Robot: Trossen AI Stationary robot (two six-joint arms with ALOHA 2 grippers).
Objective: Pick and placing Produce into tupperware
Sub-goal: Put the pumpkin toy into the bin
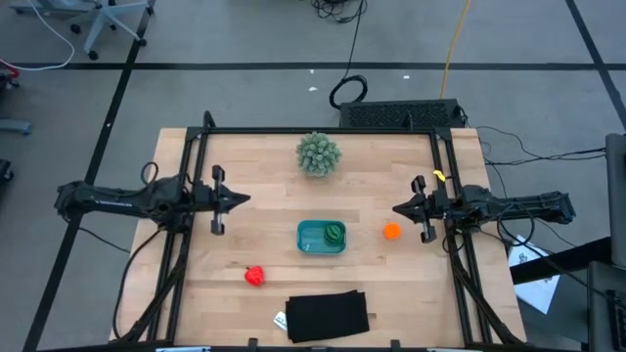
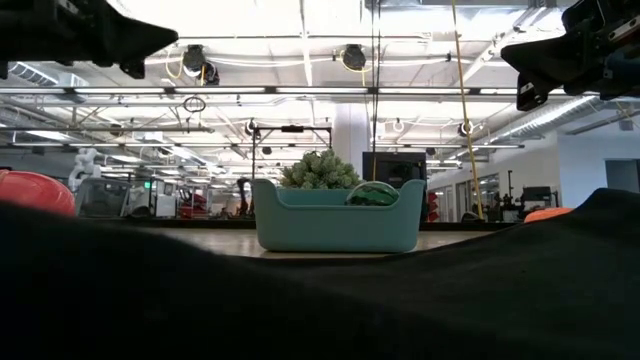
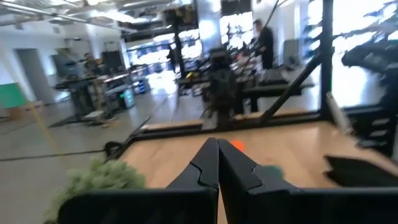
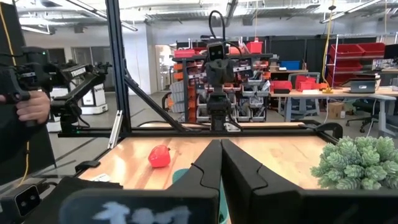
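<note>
Presently, left to right across the table: the left gripper [image 1: 243, 199] hovers over bare wood at the left side, its fingers pressed together in its own wrist view, holding and touching nothing. Next, the red lumpy piece [image 1: 255, 276] lies on the table toward the near edge, left of the black flat rectangle [image 1: 328, 315] and well apart from the teal tub [image 1: 306, 239]; not yet placed. At mid-table the teal tub holds one item, the dark green striped piece [image 1: 335, 233], sitting in its right half; this one is done. Behind the tub, near the far edge, stands the pale green spiky ball [image 1: 319, 154], not part of the job. To the tub's right the orange ball [image 1: 391, 232] rests on the wood, near the tub but outside it; not yet placed. Last, the right gripper [image 1: 397, 208] hangs just beyond the orange ball, fingers closed tip to tip, empty, clear of everything. Tally, by my reading: one of three pieces in, two left.
</note>
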